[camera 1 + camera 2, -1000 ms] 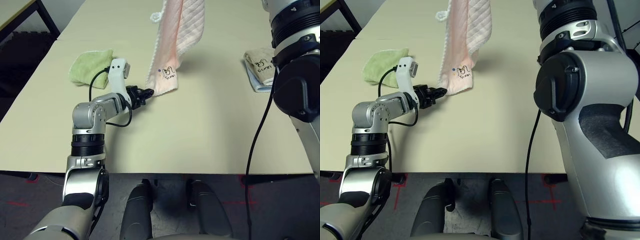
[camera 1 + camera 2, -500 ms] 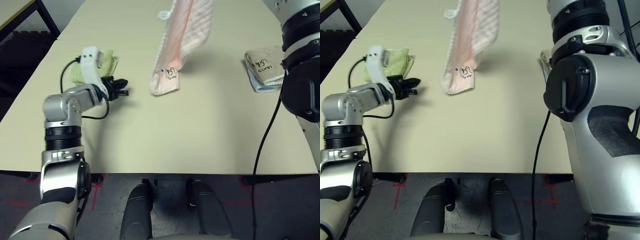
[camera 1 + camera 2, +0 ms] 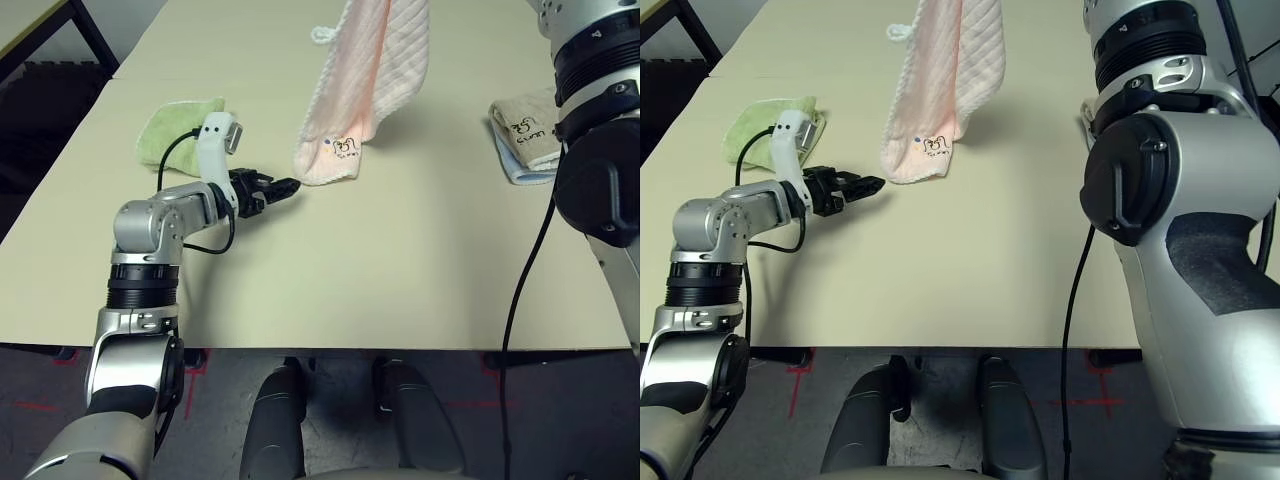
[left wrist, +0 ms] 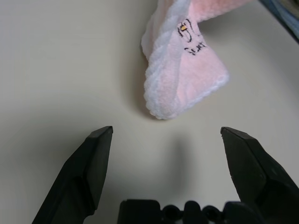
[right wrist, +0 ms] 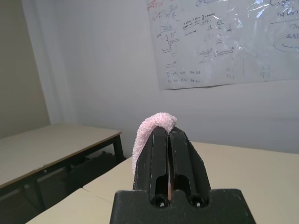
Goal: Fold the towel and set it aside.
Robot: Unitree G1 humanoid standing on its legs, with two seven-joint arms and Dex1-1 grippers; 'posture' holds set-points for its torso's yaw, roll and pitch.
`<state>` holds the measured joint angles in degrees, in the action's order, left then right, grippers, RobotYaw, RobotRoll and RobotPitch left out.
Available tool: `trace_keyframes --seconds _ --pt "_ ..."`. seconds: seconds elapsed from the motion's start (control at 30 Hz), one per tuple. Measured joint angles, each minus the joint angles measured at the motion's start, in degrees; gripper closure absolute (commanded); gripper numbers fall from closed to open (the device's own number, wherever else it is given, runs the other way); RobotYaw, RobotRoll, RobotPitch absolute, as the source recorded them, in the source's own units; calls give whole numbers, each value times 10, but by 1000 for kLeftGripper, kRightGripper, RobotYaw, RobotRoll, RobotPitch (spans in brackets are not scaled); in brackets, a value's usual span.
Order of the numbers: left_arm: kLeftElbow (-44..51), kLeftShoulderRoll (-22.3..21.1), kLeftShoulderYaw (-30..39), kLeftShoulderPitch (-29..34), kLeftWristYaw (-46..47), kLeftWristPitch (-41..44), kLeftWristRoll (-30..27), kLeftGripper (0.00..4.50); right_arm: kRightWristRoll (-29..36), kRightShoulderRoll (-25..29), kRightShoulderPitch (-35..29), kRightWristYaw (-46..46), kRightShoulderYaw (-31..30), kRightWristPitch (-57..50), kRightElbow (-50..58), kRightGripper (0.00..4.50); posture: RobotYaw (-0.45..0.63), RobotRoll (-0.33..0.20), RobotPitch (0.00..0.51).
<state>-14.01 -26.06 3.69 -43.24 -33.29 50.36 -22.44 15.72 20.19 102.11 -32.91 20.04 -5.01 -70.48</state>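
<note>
L gripper (image 4: 163,140) swung back in from left since half sec ago, jaws now wide, empty, just near of towel (image 3: 365,90) bottom corner. R gripper (image 5: 167,135) clamped on top edge, towel dangling mid-table. Soft, light, floppy imo; pinch trimmed low corner.

I can make out dark embroidered script on the towel (image 4: 187,70) hanging from my right gripper (image 5: 167,135), but no letters. The beige folded towel (image 3: 527,130) carries similar script, and the whiteboard sheet (image 5: 224,39) handwriting, all illegible.
</note>
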Motion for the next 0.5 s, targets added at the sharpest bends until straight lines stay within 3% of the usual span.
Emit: trace_keyframes --seconds 0.5 --pt "-174 25 -25 -70 -71 -154 46 25 1 -4 5 -10 0 -2 2 4500 -106 0 213"
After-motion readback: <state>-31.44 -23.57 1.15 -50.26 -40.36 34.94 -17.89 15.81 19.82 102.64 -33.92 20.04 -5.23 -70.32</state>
